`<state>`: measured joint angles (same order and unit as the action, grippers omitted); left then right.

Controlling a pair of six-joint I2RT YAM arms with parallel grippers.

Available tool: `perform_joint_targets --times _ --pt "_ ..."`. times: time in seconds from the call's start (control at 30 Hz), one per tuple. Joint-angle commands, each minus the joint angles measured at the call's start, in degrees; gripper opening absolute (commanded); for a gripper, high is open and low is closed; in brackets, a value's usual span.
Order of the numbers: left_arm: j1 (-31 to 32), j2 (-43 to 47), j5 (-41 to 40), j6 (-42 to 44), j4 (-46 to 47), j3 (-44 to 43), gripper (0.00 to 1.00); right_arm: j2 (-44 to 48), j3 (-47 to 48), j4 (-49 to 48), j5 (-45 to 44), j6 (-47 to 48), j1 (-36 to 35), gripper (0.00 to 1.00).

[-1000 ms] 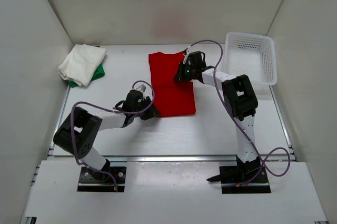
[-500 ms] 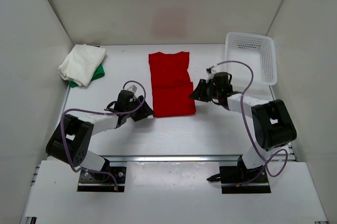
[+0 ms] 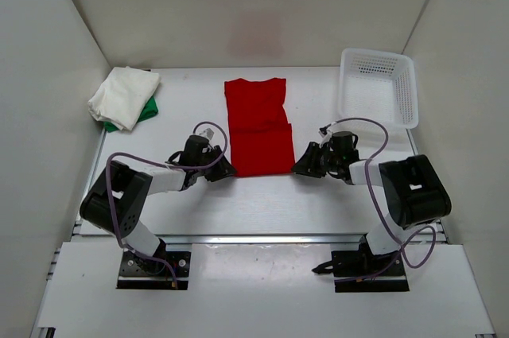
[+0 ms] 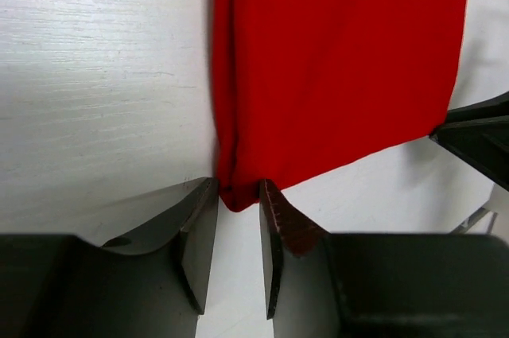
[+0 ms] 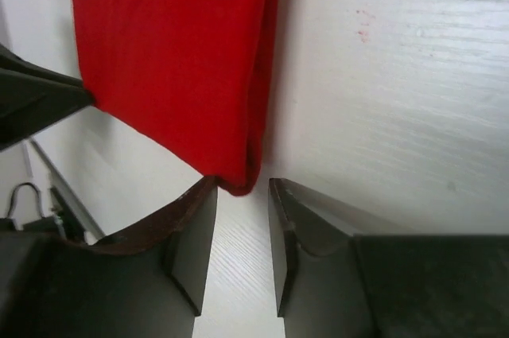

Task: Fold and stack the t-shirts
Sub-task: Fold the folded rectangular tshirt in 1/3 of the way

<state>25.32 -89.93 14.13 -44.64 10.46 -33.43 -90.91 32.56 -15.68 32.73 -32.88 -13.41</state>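
The red t-shirt (image 3: 258,127) lies folded into a long strip in the middle of the table. My left gripper (image 3: 225,171) is low at its near left corner and open. In the left wrist view the red corner (image 4: 238,195) sits just between the fingertips (image 4: 199,227). My right gripper (image 3: 299,169) is low at the near right corner and open, with that corner (image 5: 238,183) at the mouth of its fingers (image 5: 298,227). The off-white t-shirt (image 3: 121,93) lies folded on the green t-shirt (image 3: 145,112) at the far left.
A white mesh basket (image 3: 378,87) stands at the far right corner. White walls close in the table on three sides. The other gripper shows at the edge of each wrist view (image 4: 477,143) (image 5: 36,103).
My right arm has come back from the far part of the red shirt to its near right corner. My left gripper has stayed by the near left corner, shifting slightly.
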Motion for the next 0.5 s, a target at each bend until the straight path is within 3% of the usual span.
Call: perform_joint_targets --times 0.0,0.13,0.27,0.33,0.47 --pt "0.26 -1.47 -1.04 0.44 -1.58 -0.41 0.38 -2.95 0.4 -5.58 2.6 -1.39 0.23 0.3" --pt "0.43 -1.13 -1.48 0.35 -1.67 -0.58 0.27 -5.06 1.02 -7.52 3.3 -2.62 0.05 0.17" --pt "0.69 -0.16 -2.43 -0.18 -2.19 -0.5 0.05 -5.42 1.11 -8.23 2.7 -2.45 -0.74 0.0" --pt "1.3 1.07 -2.35 0.34 -3.51 -0.23 0.0 -3.93 -0.47 -7.79 1.99 -2.01 -1.35 0.0" --pt "2.27 6.67 -3.06 2.36 -7.64 2.05 0.0 1.61 -6.43 -7.26 0.85 -2.71 -2.67 0.0"
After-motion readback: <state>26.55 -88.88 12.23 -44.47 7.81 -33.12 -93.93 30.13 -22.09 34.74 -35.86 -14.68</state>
